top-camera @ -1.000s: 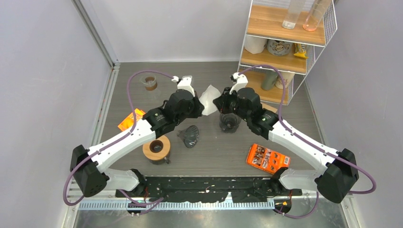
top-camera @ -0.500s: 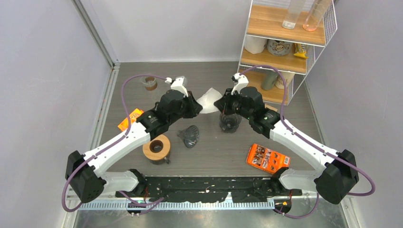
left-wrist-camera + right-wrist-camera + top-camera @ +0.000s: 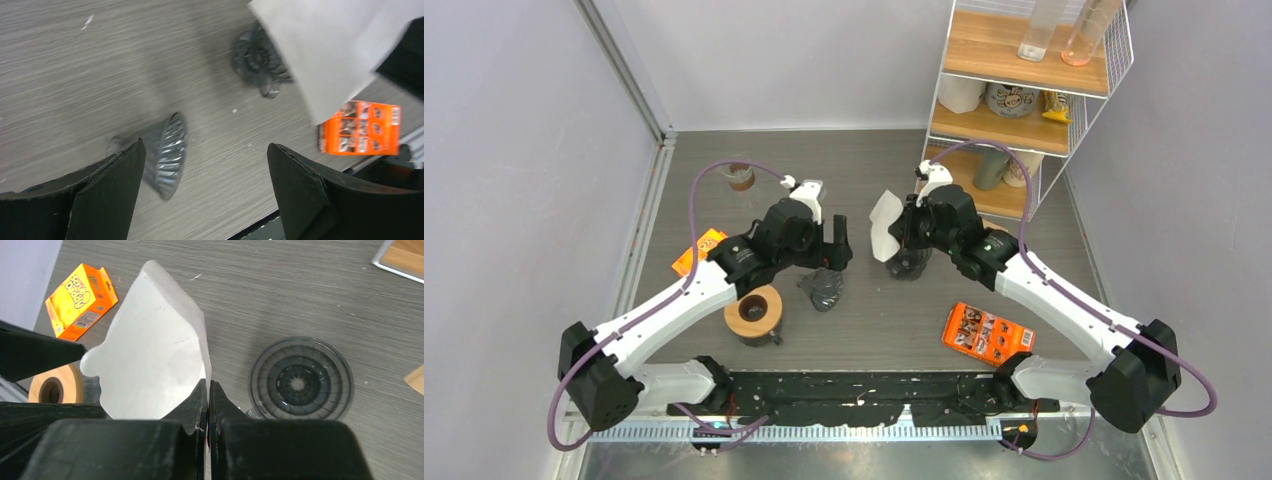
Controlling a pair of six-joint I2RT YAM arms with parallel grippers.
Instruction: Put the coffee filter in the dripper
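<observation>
Pinching the coffee filter (image 3: pixel 150 355), right pincer (image 3: pixel 208 390) is closed; left pincer (image 3: pixel 205 152) gapes.

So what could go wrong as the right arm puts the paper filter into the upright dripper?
The right gripper pinches the filter by one edge only, so it may slip or go in folded. The dripper stands loose on the table; a push could tip it. The open left gripper is near and might brush the filter.
</observation>
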